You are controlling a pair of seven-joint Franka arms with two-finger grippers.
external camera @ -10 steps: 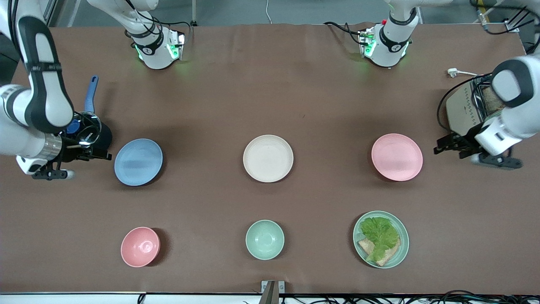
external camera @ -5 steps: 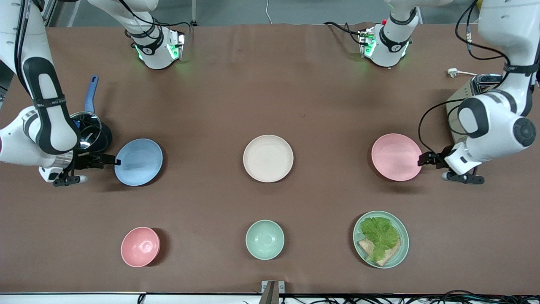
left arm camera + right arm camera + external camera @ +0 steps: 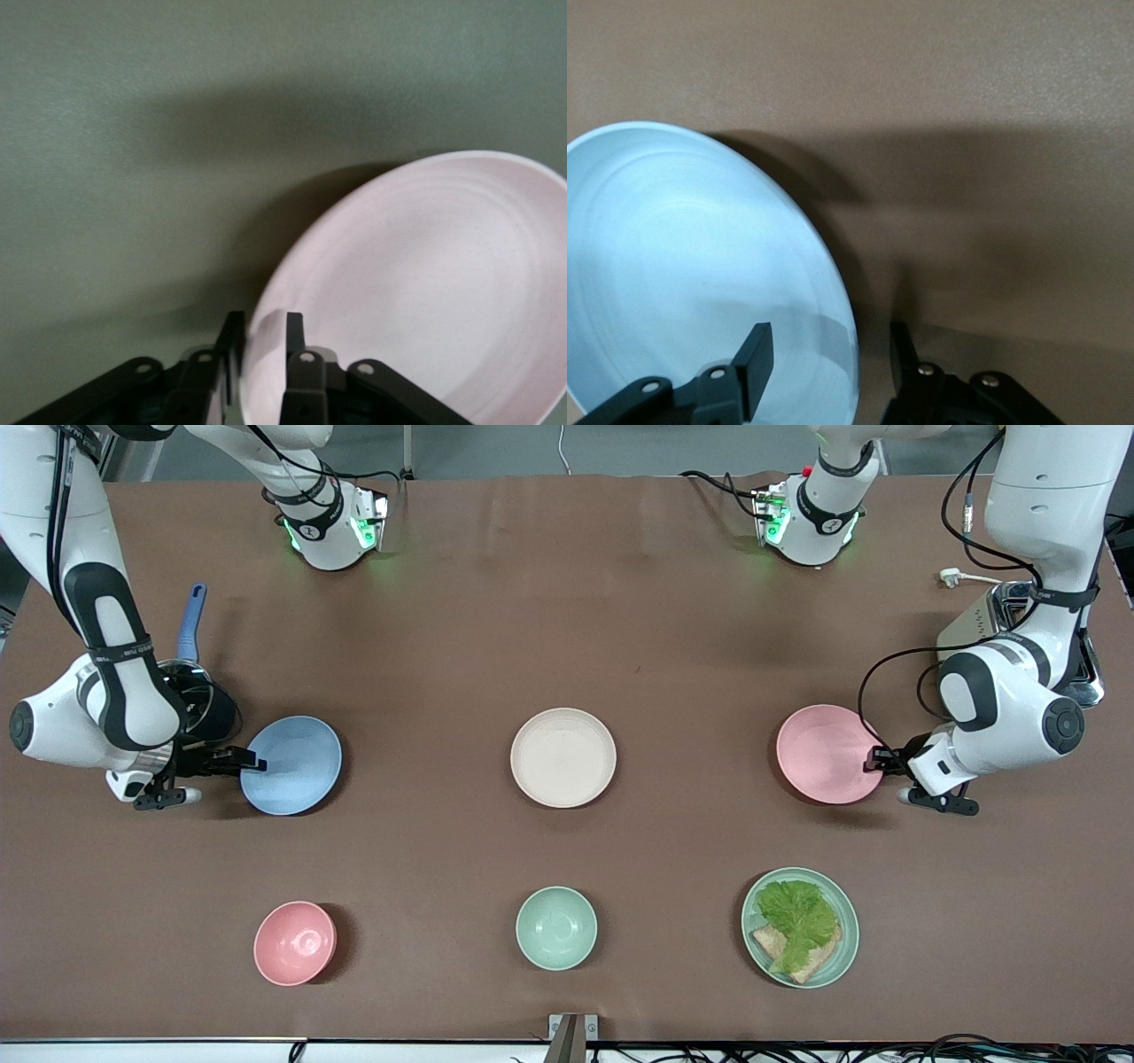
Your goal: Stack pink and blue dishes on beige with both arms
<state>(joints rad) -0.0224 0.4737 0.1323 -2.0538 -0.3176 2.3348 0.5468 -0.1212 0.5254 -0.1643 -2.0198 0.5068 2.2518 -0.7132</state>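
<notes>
Nearest the front camera, a row of three: small pink bowl (image 3: 295, 942) toward the right arm's end, nothing in it; mint-green bowl (image 3: 556, 927) mid-table, nothing in it; mint-green plate (image 3: 840, 960) toward the left arm's end, holding a lettuce leaf (image 3: 797, 917) over bread (image 3: 808, 957).

Next row, farther from the camera: blue plate (image 3: 297, 764), beige plate (image 3: 563, 757) in the middle, pink plate (image 3: 827, 754). All three hold nothing and sit well apart.

Right gripper (image 3: 241, 762) is at the blue plate's rim on the side away from the beige plate. Right wrist view: fingers spread, one finger (image 3: 755, 356) over the inside of the blue plate (image 3: 691, 274), the other outside the rim, not clenched. That plate lies flat on the table.

Left gripper (image 3: 877, 762) is at the pink plate's rim, again on the side away from the beige plate. Left wrist view: the fingers (image 3: 295, 335) are closing on the rim of the pink plate (image 3: 425, 292), one on each side, not yet gripping it; the plate is flat on the table.

Farther back, a dark pan with a blue handle (image 3: 191, 622) beside the right arm, a silver toaster (image 3: 983, 624) beside the left arm, a white plug (image 3: 951, 576) near it.

Surface is a brown cloth-covered table (image 3: 567, 620); arm bases at its farthest edge show green lights, cables trailing past the edges.
</notes>
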